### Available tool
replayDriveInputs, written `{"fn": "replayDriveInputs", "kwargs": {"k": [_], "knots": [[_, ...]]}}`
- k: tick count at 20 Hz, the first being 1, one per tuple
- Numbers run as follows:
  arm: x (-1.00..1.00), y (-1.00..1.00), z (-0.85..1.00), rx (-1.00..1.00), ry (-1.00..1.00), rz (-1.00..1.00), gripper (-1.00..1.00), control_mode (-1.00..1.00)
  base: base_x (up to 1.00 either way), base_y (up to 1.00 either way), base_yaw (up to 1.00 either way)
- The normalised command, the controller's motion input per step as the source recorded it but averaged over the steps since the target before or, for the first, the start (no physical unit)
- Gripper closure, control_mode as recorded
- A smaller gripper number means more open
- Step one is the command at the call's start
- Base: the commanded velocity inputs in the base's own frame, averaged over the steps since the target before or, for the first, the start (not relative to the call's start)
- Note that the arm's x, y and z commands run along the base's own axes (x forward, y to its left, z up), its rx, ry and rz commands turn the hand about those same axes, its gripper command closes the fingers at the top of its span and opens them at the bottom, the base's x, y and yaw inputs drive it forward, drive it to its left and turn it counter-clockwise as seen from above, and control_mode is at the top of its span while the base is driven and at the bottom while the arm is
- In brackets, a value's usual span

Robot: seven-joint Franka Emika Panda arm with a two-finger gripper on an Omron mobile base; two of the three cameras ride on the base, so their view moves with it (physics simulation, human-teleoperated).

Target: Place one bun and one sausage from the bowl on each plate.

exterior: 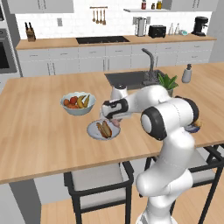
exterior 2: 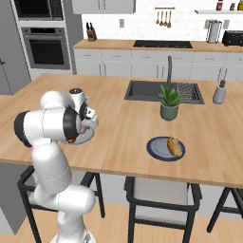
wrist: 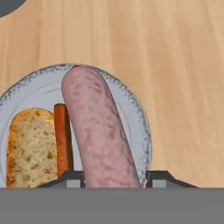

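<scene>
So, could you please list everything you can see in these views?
plates: two, blue-grey; one under the gripper, one in front of the plant
buns: two, golden-brown; one on each plate
pink sausage: one, held over the first plate
thin sausage: one, red-brown, beside that plate's bun
fruit bowl: one, pale, counter
plant: one, green, by the sink
soap dispenser: one, grey
gripper: one, dark, shut on the pink sausage

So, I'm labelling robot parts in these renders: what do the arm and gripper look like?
The arm is glossy white, built of rounded, bulbous segments with dark grey-black joint rings. The gripper has a white body with a dark band and two small dark finger tips. No cables or markings show.
</scene>
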Motion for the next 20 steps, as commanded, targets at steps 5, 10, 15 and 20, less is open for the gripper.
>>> {"fn": "replayDriveInputs", "kwargs": {"k": [5,10,15,20], "knots": [[0.34,0.33,-0.49,0.00,0.03,0.00,-1.00,-1.00,0.00,0.00,0.00],[-0.08,-0.03,-0.05,0.00,0.03,0.00,-1.00,-1.00,0.00,0.00,0.00],[-0.71,-0.20,0.36,0.02,0.00,-0.02,-1.00,-1.00,0.00,0.00,0.00],[-1.00,-0.64,0.35,0.01,0.00,-0.04,-1.00,-1.00,0.00,0.00,0.00]]}}
